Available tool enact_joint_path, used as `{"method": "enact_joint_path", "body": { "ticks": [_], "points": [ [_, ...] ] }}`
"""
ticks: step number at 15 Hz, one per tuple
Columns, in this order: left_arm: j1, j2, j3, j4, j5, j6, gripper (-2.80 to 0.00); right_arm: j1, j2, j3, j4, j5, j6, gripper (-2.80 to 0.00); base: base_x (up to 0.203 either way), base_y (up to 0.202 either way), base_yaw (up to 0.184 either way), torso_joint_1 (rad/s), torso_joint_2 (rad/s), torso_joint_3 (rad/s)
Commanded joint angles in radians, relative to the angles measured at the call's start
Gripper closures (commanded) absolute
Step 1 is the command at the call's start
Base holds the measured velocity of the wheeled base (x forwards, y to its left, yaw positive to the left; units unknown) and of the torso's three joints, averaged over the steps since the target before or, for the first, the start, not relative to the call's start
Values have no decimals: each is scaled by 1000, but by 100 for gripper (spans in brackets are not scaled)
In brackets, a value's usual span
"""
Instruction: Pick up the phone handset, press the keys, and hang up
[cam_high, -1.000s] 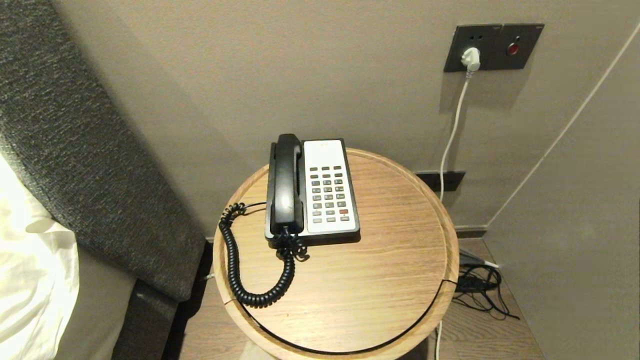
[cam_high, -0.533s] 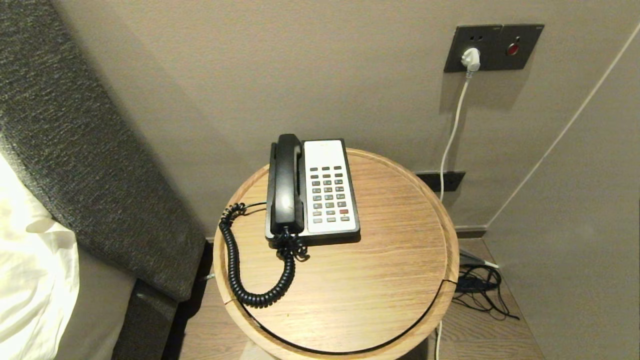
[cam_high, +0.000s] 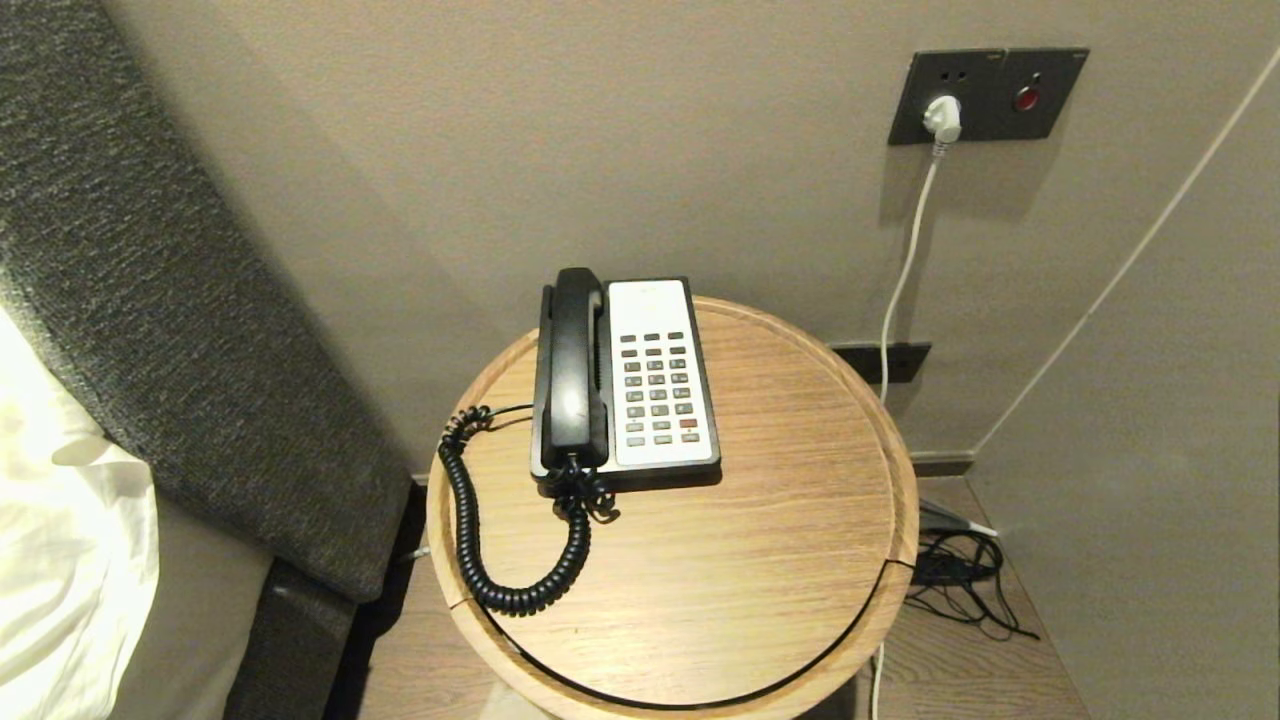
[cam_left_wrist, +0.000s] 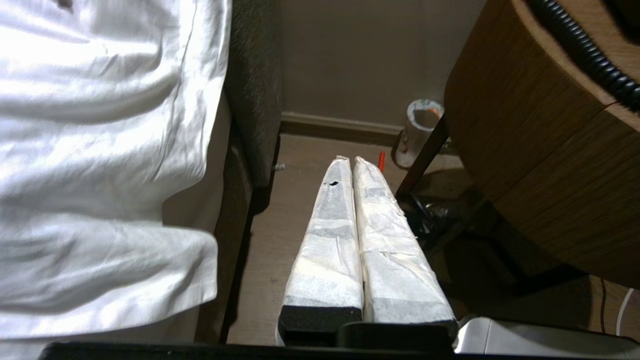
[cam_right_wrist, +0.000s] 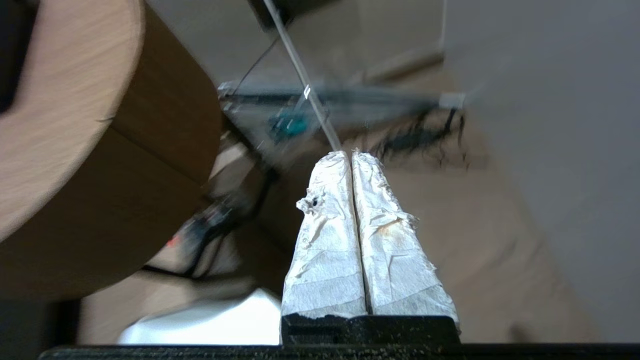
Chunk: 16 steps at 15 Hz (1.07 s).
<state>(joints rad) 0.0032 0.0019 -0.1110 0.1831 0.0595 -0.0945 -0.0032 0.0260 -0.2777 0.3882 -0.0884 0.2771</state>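
Note:
The black phone handset lies in its cradle on the left side of the black-and-white phone base, beside the grey keys. Its coiled cord loops over the round wooden table. Neither arm shows in the head view. My left gripper is shut and empty, low beside the table, between it and the bed. My right gripper is shut and empty too, low on the table's other side, above the floor.
A grey headboard and white bedding stand left of the table. A wall socket with a white plug and cable is at the back right. Black cables lie on the floor near the right wall.

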Motion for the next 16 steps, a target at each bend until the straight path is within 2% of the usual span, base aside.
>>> {"method": "enact_joint_path", "body": {
  "ticks": [1,2,3,5,7,9,10,11,12,13,15,16],
  "points": [
    [0,0,17,6,-8,2,0,0,1,201,-295,5,-87,0,0,0,0,0,0,0],
    [0,0,16,16,-10,-5,0,0,-1,233,-343,56,-148,0,0,0,0,0,0,0],
    [0,0,11,34,-8,-14,0,0,-1,245,-365,78,-170,0,0,0,0,0,0,0],
    [0,0,11,29,-7,10,0,0,-1,273,-399,79,-256,0,0,0,0,0,0,0],
    [1,0,22,32,-41,77,0,0,-1,278,-390,86,-277,0,0,0,0,0,0,0],
    [0,0,32,25,-64,199,0,0,-1,279,-390,87,-291,0,0,0,0,0,0,0],
    [0,-1,35,23,-75,240,0,0,-1,278,-390,88,-286,0,0,0,0,0,0,0],
    [0,-1,35,22,-77,206,0,0,-1,279,-388,88,-297,0,0,0,0,0,0,0],
    [0,-1,37,12,-72,124,0,0,-1,279,-388,89,-300,0,0,0,0,0,0,0],
    [0,0,42,-12,-57,113,0,0,-1,279,-390,90,-296,0,0,0,0,0,0,0],
    [0,0,48,-16,-71,161,0,0,-1,278,-390,86,-297,0,0,0,0,0,0,0],
    [0,0,43,-9,-67,141,0,0,-1,278,-391,89,-299,0,0,0,0,0,0,0]
  ]
}}
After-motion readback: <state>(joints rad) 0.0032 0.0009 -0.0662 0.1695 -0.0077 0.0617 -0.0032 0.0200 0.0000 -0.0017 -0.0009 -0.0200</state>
